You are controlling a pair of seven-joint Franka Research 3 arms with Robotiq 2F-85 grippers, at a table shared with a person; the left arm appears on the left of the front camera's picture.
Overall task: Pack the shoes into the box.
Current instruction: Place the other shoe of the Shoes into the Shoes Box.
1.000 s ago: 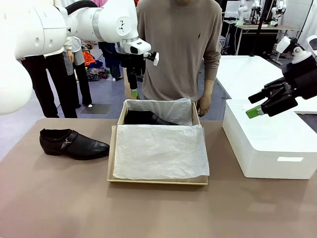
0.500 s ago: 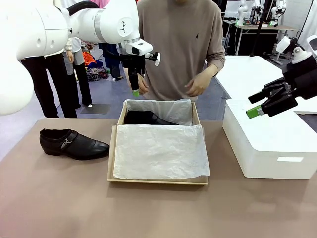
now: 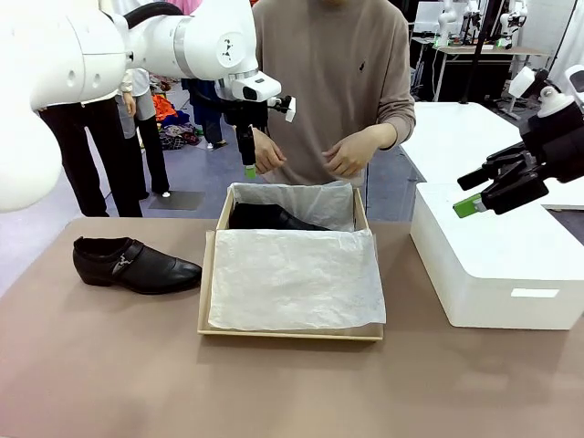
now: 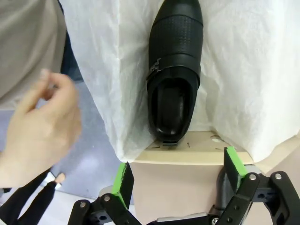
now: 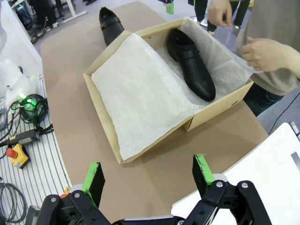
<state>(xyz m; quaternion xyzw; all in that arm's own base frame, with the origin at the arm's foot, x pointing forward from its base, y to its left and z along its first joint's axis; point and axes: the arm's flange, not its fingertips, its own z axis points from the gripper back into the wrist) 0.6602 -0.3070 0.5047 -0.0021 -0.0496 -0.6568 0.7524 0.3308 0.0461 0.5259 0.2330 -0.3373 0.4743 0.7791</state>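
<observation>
One shoe (image 4: pixel 174 84) lies in the one box (image 4: pixel 187 152) beyond the spread, empty left fingers (image 4: pixel 123 183); a second shoe (image 3: pixel 134 264) on the desk (image 3: pixel 109 365). Right fingers (image 5: pixel 200 173) spread, empty.

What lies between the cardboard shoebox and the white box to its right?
Nothing but a bare strip of brown table separates the cardboard shoebox from the white box. The front view shows it, and the two don't touch.
</observation>
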